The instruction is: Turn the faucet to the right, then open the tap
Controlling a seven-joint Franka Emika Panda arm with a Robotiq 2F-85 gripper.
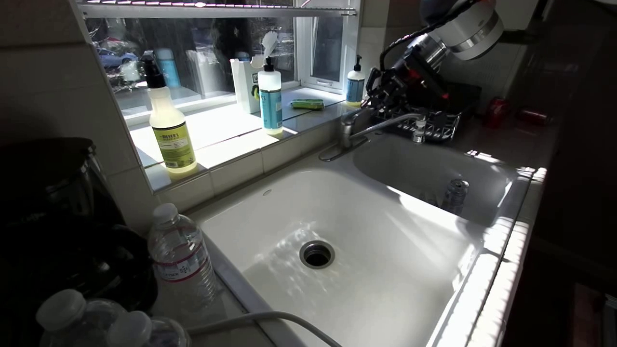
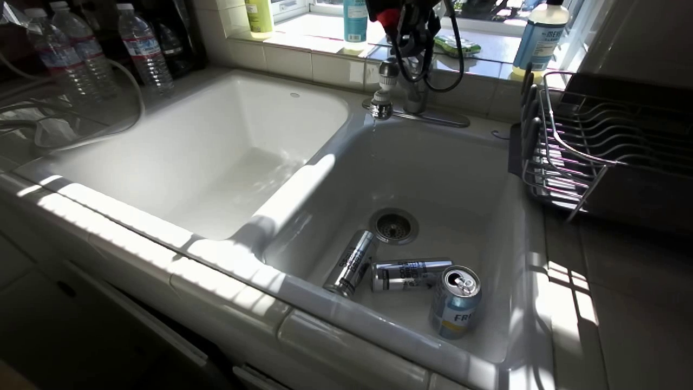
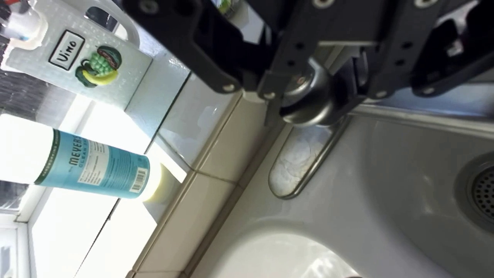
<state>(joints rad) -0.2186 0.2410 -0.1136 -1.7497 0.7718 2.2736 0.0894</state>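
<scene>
- Wrist view: the gripper stands at the top, its fingers apart, one to each side of the rounded chrome top of the tap; whether they press on it, I cannot tell.
- Atop the short base of the faucet, the tap sits just below the gripper in an exterior view, slanting up toward it.
- Long axis of the spout: nearly level, rising slightly, away from the window sill, over the basin holding cans; its nozzle points down.
</scene>
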